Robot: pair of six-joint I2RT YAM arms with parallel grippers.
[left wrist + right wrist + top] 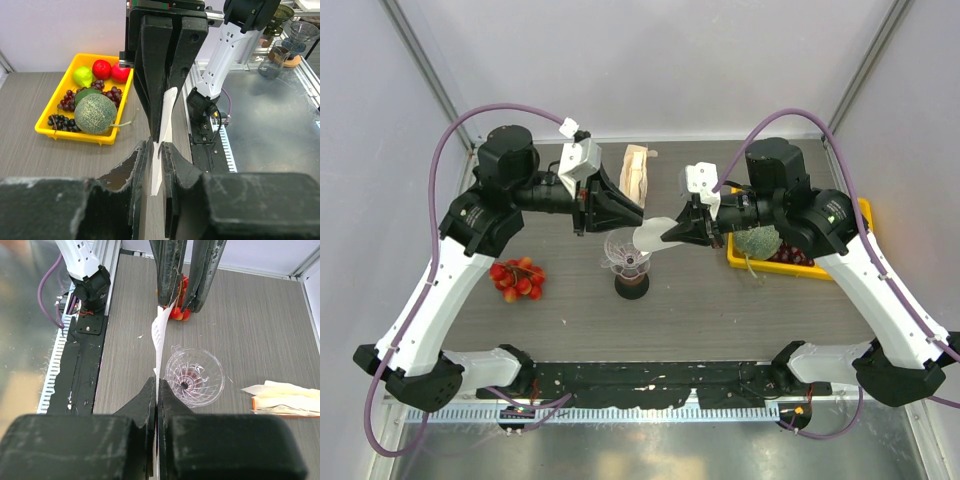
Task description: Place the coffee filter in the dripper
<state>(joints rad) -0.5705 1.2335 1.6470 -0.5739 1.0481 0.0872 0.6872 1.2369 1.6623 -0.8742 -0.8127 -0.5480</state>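
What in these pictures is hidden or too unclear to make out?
Dripper: missing from the left wrist view, where the left fingers fill the lower frame.
Coffee filter: edge-on in both wrist views, shape lost.
Yellow tray: top view, mostly under the right arm.
Packet: right wrist view, cut by the right edge; print unreadable.

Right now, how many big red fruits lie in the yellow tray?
2. One red fruit lies beside the green fruit, the other next to it, at the yellow tray's top end. The melon may hide more.
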